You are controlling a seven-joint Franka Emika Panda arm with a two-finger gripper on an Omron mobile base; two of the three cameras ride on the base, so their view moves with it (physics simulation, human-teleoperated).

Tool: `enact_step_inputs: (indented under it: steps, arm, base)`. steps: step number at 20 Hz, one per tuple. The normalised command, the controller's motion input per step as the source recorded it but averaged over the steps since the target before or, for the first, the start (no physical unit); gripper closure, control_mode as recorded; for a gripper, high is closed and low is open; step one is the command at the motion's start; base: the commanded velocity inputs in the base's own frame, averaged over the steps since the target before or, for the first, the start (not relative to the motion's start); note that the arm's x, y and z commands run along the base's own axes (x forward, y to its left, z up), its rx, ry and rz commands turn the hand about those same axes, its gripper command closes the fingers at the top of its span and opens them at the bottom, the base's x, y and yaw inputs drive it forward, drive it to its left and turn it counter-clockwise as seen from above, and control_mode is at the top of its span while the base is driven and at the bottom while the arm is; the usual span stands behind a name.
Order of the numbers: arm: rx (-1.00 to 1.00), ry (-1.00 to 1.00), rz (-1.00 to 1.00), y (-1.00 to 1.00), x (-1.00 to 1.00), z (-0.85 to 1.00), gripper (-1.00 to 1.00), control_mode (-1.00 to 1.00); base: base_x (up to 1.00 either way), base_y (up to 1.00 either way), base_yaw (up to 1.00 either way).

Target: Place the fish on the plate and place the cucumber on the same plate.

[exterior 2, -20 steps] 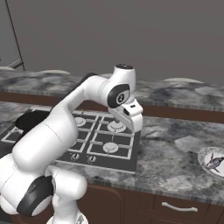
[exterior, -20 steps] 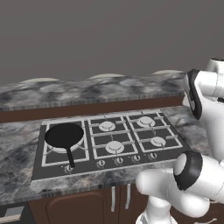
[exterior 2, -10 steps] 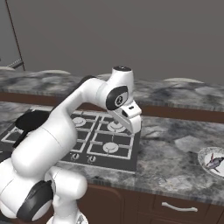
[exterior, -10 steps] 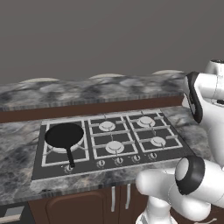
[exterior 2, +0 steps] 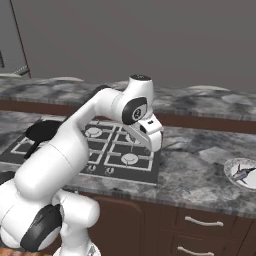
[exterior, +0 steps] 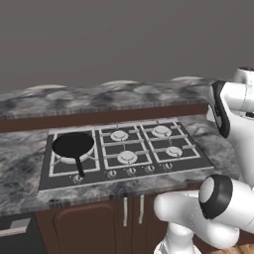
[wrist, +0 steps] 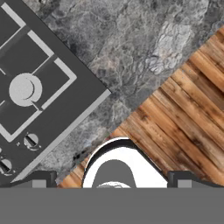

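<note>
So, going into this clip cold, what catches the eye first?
The big white arm bends over the right end of the stove, its gripper open and empty above the grey stone counter. A black frying pan sits on the stove's far left burner. At the counter's far right, a plate already holds the fish.

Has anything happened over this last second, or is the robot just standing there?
The whole robot began rolling back from the counter. The arm shifted only very slightly over the stove; the open gripper took hold of nothing. The fish lies on the plate as before, and the frying pan stayed put.
</note>
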Motion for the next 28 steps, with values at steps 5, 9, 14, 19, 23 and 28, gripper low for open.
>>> enact_step_inputs:
  steps: [5,9,14,19,23,28]
  arm:
    - [0.0,0.0,0.0,0.0,0.0,0.0,-1.0,1.0]
    - [0.0,0.0,0.0,0.0,0.0,0.0,-1.0,1.0]
    - [0.0,0.0,0.0,0.0,0.0,0.0,-1.0,1.0]
    - [0.0,0.0,0.0,0.0,0.0,0.0,-1.0,1.0]
    - [0.0,0.0,0.0,0.0,0.0,0.0,-1.0,1.0]
    - [0.0,0.0,0.0,0.0,0.0,0.0,-1.0,1.0]
  base:
    - [-0.26,0.69,0.0]
    - [-0.06,0.85,0.0]
    - [0.0,0.85,0.0]
    - [0.02,0.87,0.05]
    - [0.15,0.85,0.13]
    - [0.24,0.82,0.17]
